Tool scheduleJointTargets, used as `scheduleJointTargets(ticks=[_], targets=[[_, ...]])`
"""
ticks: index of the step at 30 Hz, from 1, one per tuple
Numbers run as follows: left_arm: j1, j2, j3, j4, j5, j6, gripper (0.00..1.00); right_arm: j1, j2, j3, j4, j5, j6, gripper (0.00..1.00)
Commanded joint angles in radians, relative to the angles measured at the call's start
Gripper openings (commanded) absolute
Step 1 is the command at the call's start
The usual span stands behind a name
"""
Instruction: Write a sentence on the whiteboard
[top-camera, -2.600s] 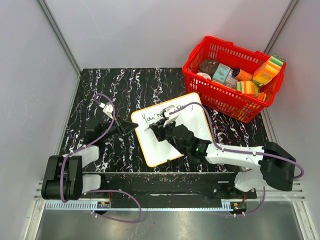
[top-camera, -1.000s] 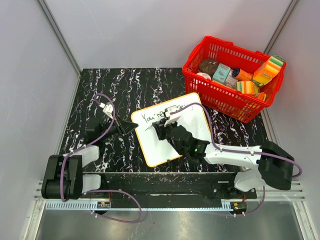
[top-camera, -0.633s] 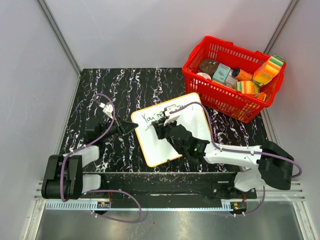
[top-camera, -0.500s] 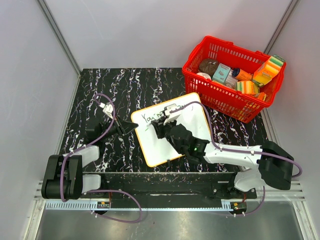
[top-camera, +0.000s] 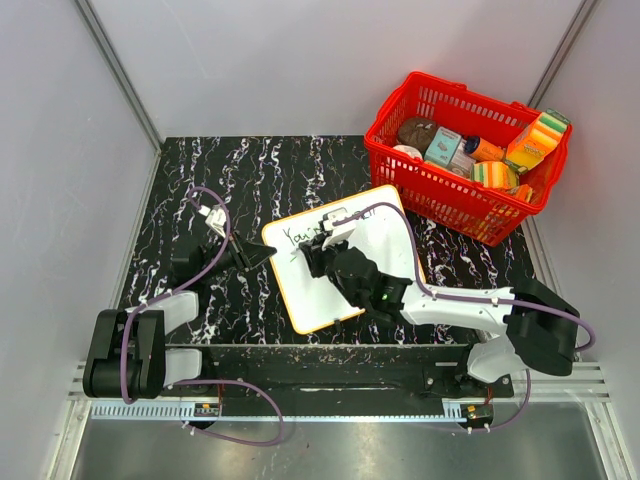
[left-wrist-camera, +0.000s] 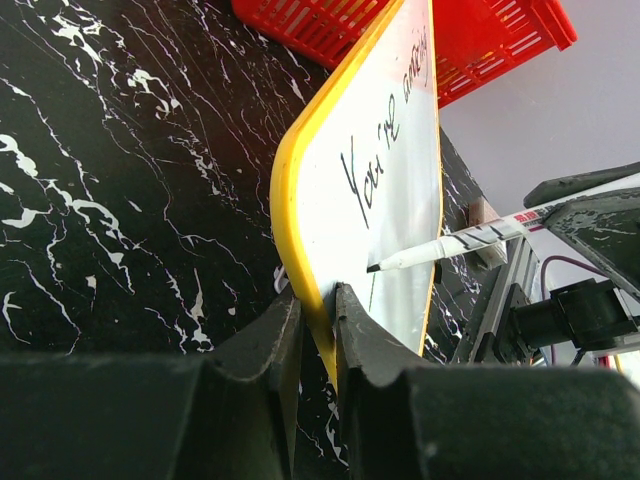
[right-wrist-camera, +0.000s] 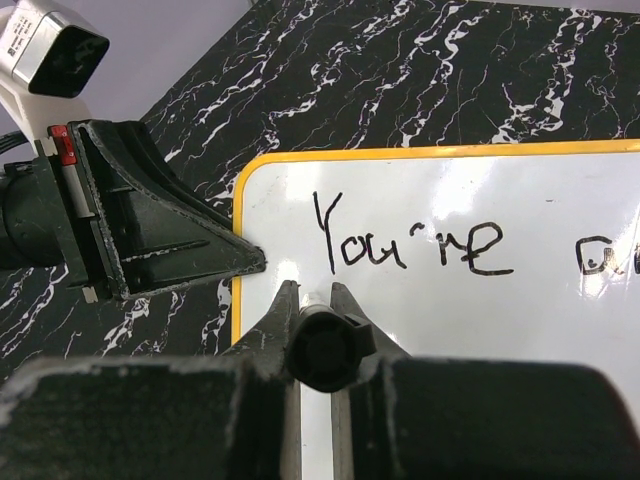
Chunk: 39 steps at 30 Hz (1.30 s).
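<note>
Whiteboard (right-wrist-camera: 500, 340) with handwritten "You're"

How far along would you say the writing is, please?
Done: a first line, starting "You're", is on the whiteboard. In hand: the left pincer clamps its edge; the right pincer holds the marker, tip below that line. Left: apparently the rest of the sentence.

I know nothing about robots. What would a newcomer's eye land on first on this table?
A yellow-rimmed whiteboard sits mid-table with "You're" handwritten along its top. The right gripper holds a marker with its tip at the board, below that line, while the left gripper clamps the board's left edge. At the far right corner stands a bright red basket packed with colourful items.
</note>
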Motion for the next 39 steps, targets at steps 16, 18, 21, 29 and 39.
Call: scheduleJointTargets(ticks=[16, 18, 21, 29, 39], targets=[[-0.004, 0.014, 0.001, 0.015, -0.017, 0.076, 0.0, 0.001, -0.049, -0.046, -0.025, 0.02, 0.052, 0.0], [-0.004, 0.015, 0.002, 0.013, -0.017, 0.076, 0.0, 0.002, -0.052, -0.053, -0.029, 0.016, 0.058, 0.0], [-0.004, 0.016, 0.002, 0.015, -0.017, 0.076, 0.0, 0.001, -0.059, -0.064, -0.032, 0.02, 0.061, 0.0], [-0.004, 0.018, 0.004, 0.015, -0.017, 0.076, 0.0, 0.001, -0.068, -0.084, -0.041, 0.009, 0.074, 0.0], [-0.004, 0.019, 0.004, 0.015, -0.017, 0.076, 0.0, 0.001, -0.098, -0.116, -0.069, 0.001, 0.097, 0.0]])
